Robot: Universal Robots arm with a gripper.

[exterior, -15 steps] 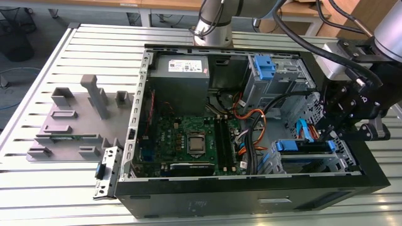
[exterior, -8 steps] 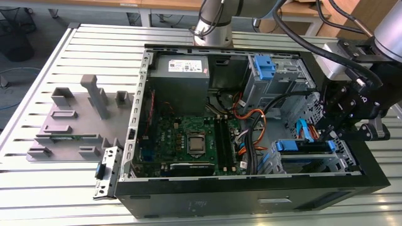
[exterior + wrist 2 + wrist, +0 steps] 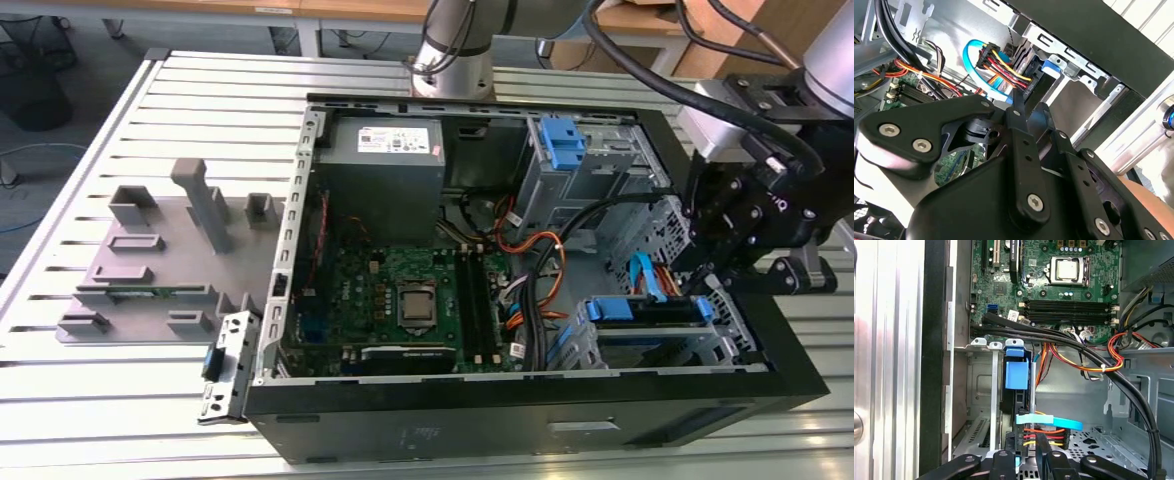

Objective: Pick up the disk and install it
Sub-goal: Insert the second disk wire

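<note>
Starting right at the gripper in the first wrist view: the fingers are pulled in narrow, above the connector end of the disk, which stands on edge below them. I'd call that a hover, not a hold on it.

The disk sits in the drive cage at the front corner of the PC case. Its blue carrier frame is poking out of the slot. The red/yellow/black power plug and a flat blue data cable hang just beside its end. I can't tell whether they're actually plugged in.

How it'll handle, my guess:
- It's a metal drive, so stiff and fairly hefty for its size. It won't flex.
- The bare metal faces are probably slick, and it won't like knocks.
- The plastic carrier is the weak bit, so squeezing there could bend a rail.
- Best grip is across the flat faces, near the middle of the edge and clear of the connector end.
- That cable bundle is close enough to snag.

Further out, the black cable loom runs over toward the motherboard.

In the exterior view, the grey power-supply box is in the far corner. The whole case sits on the ribbed aluminium tabletop, with a grey parts fixture well off to the exterior view's left.
</note>
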